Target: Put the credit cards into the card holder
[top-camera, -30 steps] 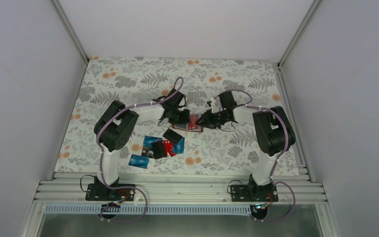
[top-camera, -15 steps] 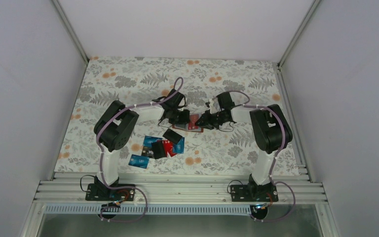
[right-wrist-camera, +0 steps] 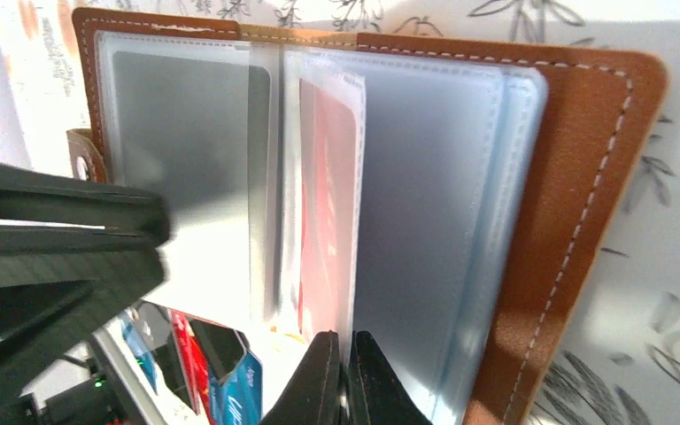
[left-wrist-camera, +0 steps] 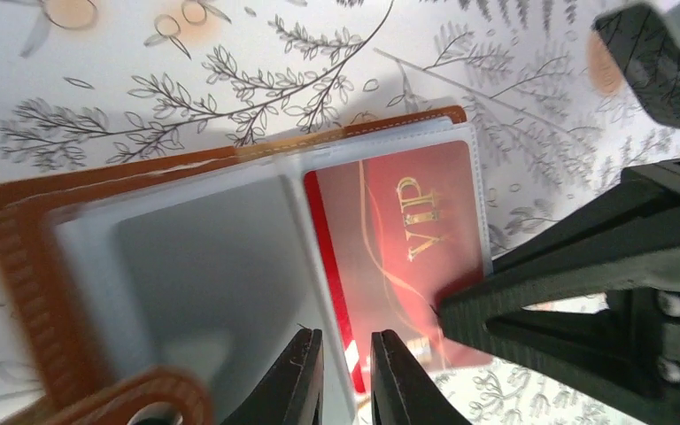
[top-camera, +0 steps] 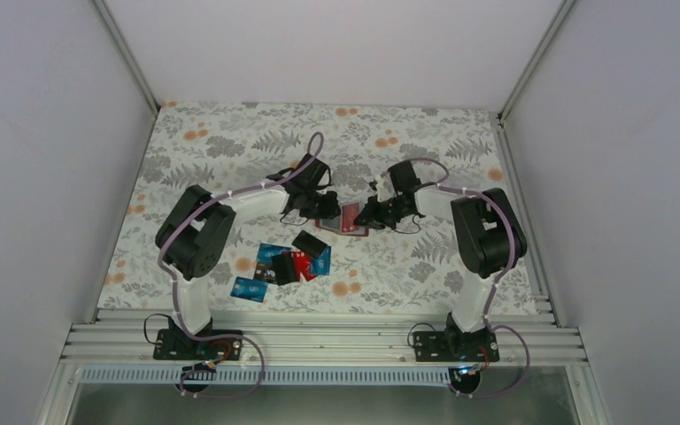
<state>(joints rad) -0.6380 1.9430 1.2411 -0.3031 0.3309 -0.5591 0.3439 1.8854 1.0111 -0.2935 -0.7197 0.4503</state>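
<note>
Right fingers (right-wrist-camera: 336,390) clamped on the card holder's (right-wrist-camera: 584,177) sleeve (right-wrist-camera: 425,221), left fingers (left-wrist-camera: 314,394) barely parted, holding nothing; a tug could slip the red card (left-wrist-camera: 398,230) out.

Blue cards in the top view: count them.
3. One blue card lies alone, nearest the bases; another at the pile's left edge; the third at its right edge. More may hide underneath.

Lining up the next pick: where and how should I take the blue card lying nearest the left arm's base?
Grip the blue card across its short width, coming straight down from above. It lies flat on the tablecloth with nothing on top, at the near-left fringe of the card pile, so both long edges look free; a side approach would likely slip.
</note>
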